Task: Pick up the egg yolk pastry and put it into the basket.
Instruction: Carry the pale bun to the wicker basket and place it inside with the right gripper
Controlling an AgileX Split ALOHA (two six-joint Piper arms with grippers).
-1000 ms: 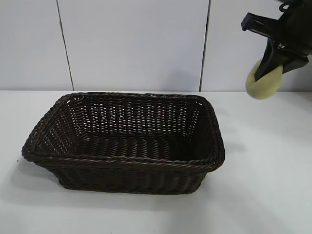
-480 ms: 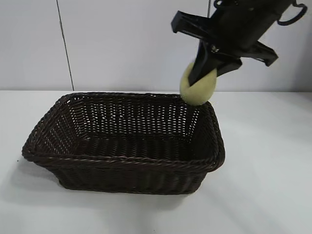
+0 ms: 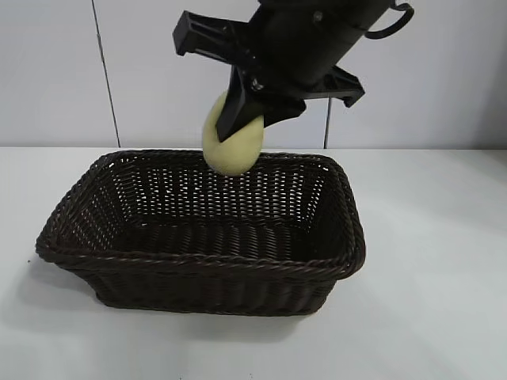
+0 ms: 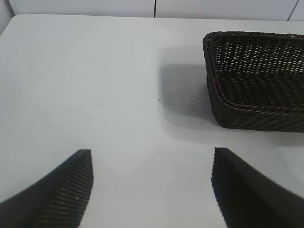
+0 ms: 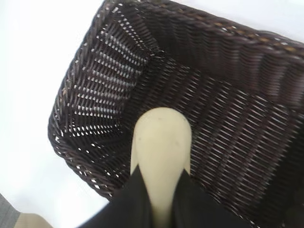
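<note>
Right claw (image 3: 238, 119) clamped nearly closed on the pastry (image 3: 232, 144), pinched at its upper end, lower half hanging free. Pastry in the air above the inside of the basket (image 3: 198, 257), roughly mid-width, clear of the wicker. In the right wrist view, pastry (image 5: 160, 147) over the basket floor (image 5: 228, 128) near one corner, not centred.

Left claw (image 4: 152, 185) parked over bare counter (image 4: 95, 95), wide open, nothing held, basket (image 4: 256, 80) well off to one side of it.

Step in hand: carry over the basket, then release.
- Bring pastry toward the basket middle before letting go; not centred now.
- Lower inside the rim before opening. Soft-looking lump, probably dents or rolls if dropped from height.
- Open slowly; narrow pinch may stick to the pads.
- Keep the claw body clear of the braided rim on the way down.

Hard to make out:
- Fingertips buried against the pastry; contact depth not visible.
- Top of the right arm cut off at the frame edge in the outside view.
- Height of pastry above the basket floor not judgeable.
- Near wall of the basket hides part of the floor from outside.
- Left arm not in the outside view at all.
</note>
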